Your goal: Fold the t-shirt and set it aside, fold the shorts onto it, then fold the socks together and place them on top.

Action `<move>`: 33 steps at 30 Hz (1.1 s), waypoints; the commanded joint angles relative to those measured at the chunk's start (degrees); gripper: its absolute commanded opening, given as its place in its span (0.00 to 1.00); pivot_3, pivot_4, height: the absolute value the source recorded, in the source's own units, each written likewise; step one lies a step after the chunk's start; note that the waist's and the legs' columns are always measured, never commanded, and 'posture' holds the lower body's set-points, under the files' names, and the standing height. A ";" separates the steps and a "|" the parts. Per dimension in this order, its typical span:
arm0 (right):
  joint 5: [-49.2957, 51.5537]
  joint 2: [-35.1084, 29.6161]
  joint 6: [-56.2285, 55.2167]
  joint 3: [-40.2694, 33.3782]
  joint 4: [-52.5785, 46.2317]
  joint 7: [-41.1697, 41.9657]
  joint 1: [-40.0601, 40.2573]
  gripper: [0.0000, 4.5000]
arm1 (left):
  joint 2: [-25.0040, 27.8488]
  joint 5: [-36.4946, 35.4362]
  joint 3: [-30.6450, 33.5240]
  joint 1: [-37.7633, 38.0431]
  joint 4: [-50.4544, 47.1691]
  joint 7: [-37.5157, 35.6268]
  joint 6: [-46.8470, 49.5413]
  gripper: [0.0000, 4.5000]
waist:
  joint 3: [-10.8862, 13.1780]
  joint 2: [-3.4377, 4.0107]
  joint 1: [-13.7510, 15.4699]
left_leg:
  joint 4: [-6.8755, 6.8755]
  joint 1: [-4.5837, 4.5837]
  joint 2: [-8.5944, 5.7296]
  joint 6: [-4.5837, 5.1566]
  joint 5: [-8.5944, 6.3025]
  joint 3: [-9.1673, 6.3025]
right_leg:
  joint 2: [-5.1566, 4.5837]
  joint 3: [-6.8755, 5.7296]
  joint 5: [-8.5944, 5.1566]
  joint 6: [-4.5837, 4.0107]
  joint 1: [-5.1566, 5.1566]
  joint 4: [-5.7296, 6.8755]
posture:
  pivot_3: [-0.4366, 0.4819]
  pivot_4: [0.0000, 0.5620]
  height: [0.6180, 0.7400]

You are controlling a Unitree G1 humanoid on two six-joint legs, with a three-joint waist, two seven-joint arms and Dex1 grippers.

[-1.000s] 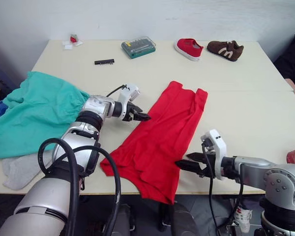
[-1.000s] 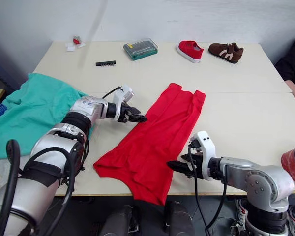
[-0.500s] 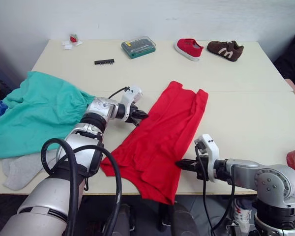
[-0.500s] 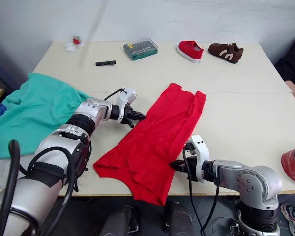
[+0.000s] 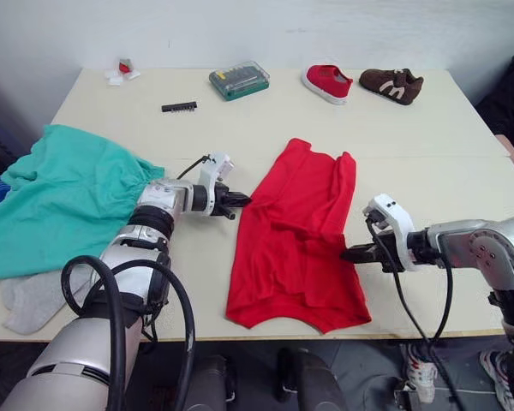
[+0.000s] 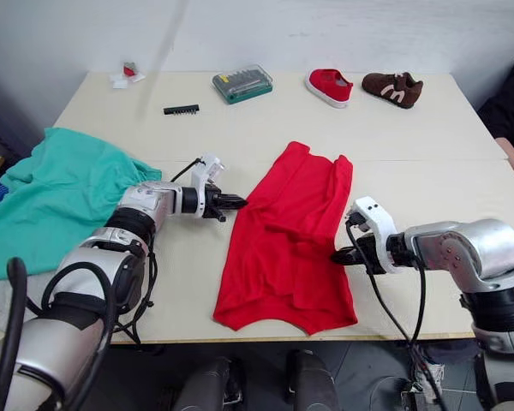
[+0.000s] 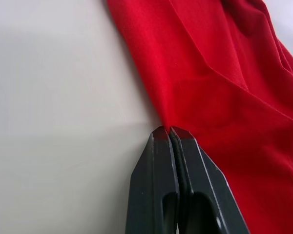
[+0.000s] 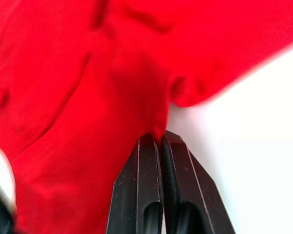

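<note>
T-shirt (image 5: 295,235) mid-table, shorts (image 5: 56,193) left, socks (image 5: 34,297) before shorts

Light was even and fairly bright over the pale table (image 5: 428,128), with only soft, short shadows and no glare. The head views were sharp. The right wrist view was blurred across the t-shirt (image 8: 88,87), its fingers (image 8: 146,195) crisper.
</note>
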 commanded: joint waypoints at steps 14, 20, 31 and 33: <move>-12.62 -2.46 -15.12 10.12 6.18 13.98 -4.53 0.01 | 0.48 -14.48 10.02 28.49 -62.25 17.66 31.49 0.00 | 0.00 0.00 -0.47 | 0.10 0.09 -0.01 -0.04 0.04 -0.05 | -0.10 0.08 0.06 0.01 0.13 0.09 | 0.48 0.27 1.00; -13.58 -3.17 -21.77 4.59 2.88 13.41 0.33 0.01 | 4.90 -13.56 4.04 29.66 -63.29 15.52 27.40 0.00 | 0.00 0.00 0.09 | 0.08 0.09 -0.02 -0.07 0.03 -0.07 | -0.11 0.04 0.08 0.00 0.14 0.06 | 0.48 0.27 1.00; -17.49 -9.29 -35.67 -10.54 -11.74 11.10 18.44 0.68 | 20.98 -11.07 -7.62 32.52 -66.89 -8.25 0.58 0.48 | 0.00 0.03 0.94 | -0.02 0.07 -0.02 -0.14 -0.01 -0.04 | -0.10 0.05 0.07 -0.04 0.11 -0.11 | 0.48 0.27 1.00; -22.61 -11.64 -49.12 -13.11 -13.30 12.97 24.97 0.69 | 24.20 -10.45 -8.63 34.75 -66.95 -15.29 -11.48 0.62 | -0.02 0.05 0.96 | -0.04 0.07 -0.02 -0.29 -0.10 -0.04 | -0.10 0.04 0.07 -0.04 0.12 -0.19 | 0.48 0.27 1.00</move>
